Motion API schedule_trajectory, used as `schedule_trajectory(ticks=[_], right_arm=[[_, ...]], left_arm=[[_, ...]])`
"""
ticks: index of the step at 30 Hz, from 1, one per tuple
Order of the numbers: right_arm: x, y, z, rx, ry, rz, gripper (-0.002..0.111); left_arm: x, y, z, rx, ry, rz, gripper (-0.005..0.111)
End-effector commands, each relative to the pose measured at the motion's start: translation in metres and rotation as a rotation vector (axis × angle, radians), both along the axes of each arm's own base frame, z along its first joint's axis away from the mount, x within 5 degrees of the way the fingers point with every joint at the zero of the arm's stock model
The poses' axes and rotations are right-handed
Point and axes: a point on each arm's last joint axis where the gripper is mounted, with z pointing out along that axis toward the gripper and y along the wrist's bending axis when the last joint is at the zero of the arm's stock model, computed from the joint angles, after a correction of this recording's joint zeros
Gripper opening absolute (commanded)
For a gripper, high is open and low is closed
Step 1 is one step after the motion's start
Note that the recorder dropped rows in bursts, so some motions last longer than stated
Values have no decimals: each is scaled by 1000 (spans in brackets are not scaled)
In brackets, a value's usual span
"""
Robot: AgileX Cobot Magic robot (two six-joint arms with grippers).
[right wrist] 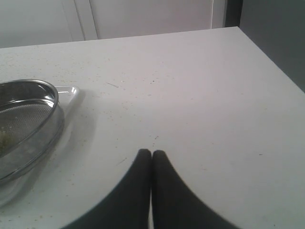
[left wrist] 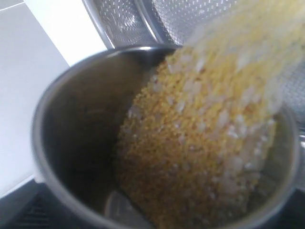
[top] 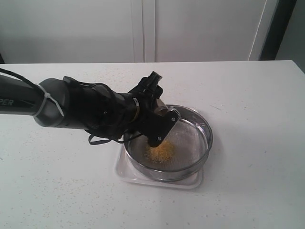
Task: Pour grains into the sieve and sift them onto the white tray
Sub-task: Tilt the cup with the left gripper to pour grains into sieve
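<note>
The left claw (top: 161,121), spread wide, grips a tilted steel cup (left wrist: 71,143). The grains (top: 160,152) heap in the sieve (top: 208,136) at its 6 o'clock. The right claw (right wrist: 151,157) is closed and empty.

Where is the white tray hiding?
In the exterior view, the flat white rectangular tray lies near the middle of the white table, directly under the round steel sieve; only its edges peek out.

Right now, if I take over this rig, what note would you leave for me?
Left gripper holds the steel cup tilted over the sieve, grains pouring.
Right gripper shut, empty, above the table, apart from the sieve.
Sieve sits on the white tray; some grains lie on its mesh.
Done: pouring begun. To do: empty the cup, then sift.
</note>
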Motion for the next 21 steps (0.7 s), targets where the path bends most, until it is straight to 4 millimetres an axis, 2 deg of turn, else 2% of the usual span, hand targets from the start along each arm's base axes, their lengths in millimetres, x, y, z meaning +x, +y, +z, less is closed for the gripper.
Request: schedule_trajectory(ticks=[1, 7, 12, 21], right_arm=[[0, 0, 0, 2, -14, -6, 0], [0, 0, 0, 2, -14, -6, 0], [0, 0, 0, 2, -14, -6, 0], [0, 0, 0, 2, -14, -6, 0]], left_arm=[[5, -6, 3, 31, -40, -24, 0], [10, -10, 4, 87, -79, -61, 0], [14, -12, -9, 149, -86, -74, 0], [27, -25, -14, 146, -106, -58, 0]])
